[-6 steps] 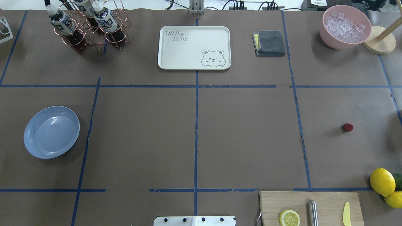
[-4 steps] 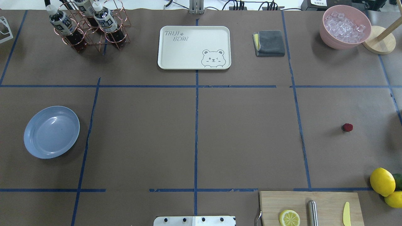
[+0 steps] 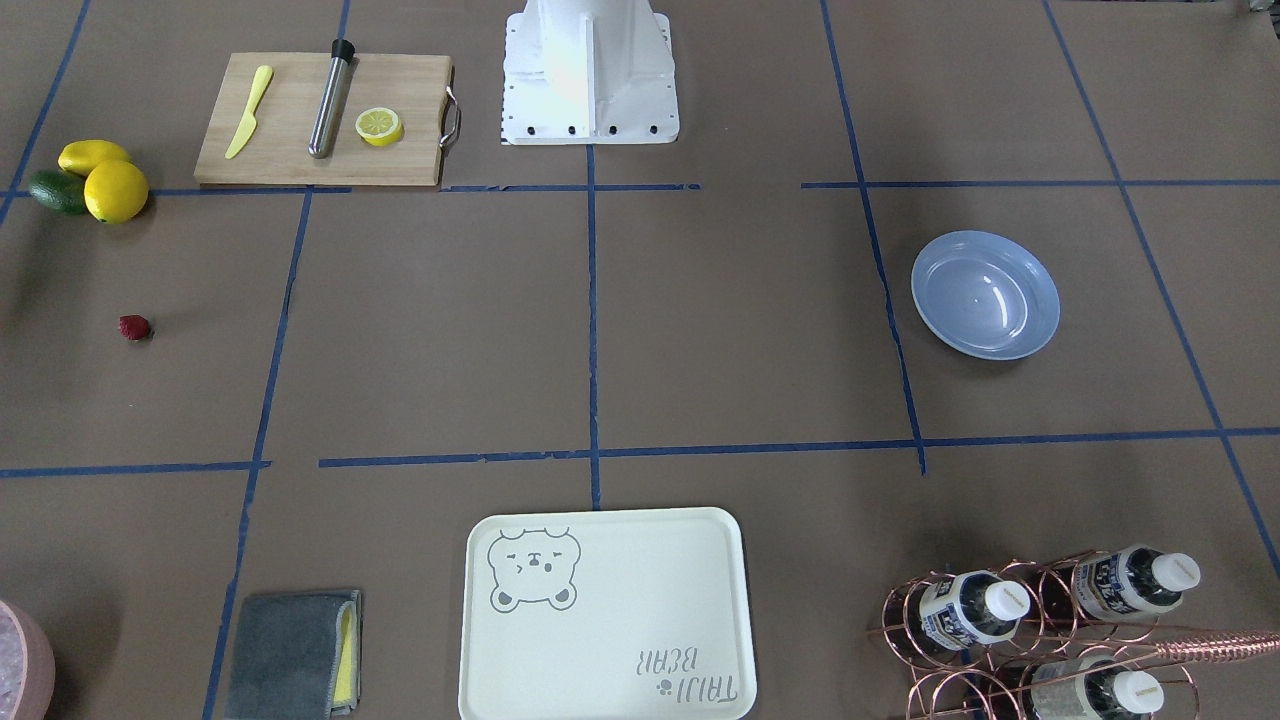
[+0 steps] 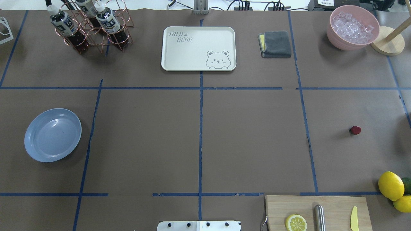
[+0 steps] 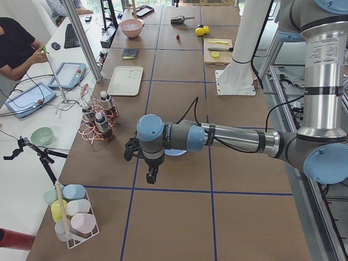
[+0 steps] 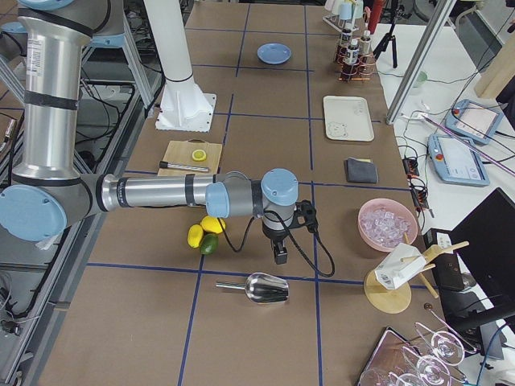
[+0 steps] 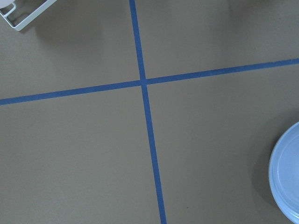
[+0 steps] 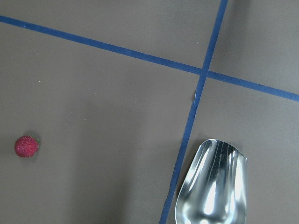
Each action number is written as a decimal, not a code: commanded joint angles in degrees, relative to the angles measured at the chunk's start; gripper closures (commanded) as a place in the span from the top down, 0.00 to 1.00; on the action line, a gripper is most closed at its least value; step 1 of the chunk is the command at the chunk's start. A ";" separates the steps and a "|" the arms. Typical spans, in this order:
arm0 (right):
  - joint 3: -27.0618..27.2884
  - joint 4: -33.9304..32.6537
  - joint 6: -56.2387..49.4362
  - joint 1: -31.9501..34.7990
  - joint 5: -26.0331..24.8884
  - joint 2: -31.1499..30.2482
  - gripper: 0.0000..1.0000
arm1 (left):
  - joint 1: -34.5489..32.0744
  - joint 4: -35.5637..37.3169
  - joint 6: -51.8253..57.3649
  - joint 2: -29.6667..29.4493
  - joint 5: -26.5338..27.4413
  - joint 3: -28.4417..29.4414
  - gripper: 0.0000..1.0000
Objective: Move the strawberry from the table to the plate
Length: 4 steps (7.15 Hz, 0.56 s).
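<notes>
At the left end of the table, my left gripper hangs over a tape cross, with the plate just beside it. Only the side camera shows it, so I cannot tell whether its jaws are parted. Well apart from the plate, on the right side, the strawberry lies on the paper, touching nothing. Farther right, my right gripper hovers near a scoop. Its wrist camera catches the berry low at the left edge, and again I cannot tell how the jaws stand.

I judge the pick not yet begun, so the approach is the step in hand. Next I would slide the right gripper left until the berry sits centred beneath it. Then I would descend with the jaws apart and pinch softly, since the berry is small and may roll. The carry across to the plate looks long.
</notes>
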 commanded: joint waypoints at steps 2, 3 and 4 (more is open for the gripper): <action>-0.20 -0.01 0.29 0.00 -0.09 0.00 1.00 | 0.20 -0.30 0.13 0.02 -0.27 -1.43 1.00; -0.29 -0.01 0.37 -0.08 -0.01 0.00 1.00 | 0.29 -0.39 0.22 0.02 -0.36 -1.88 1.00; -0.20 -0.01 0.29 -0.08 0.25 0.00 1.00 | 0.38 -0.39 0.22 0.02 -1.40 -1.88 1.00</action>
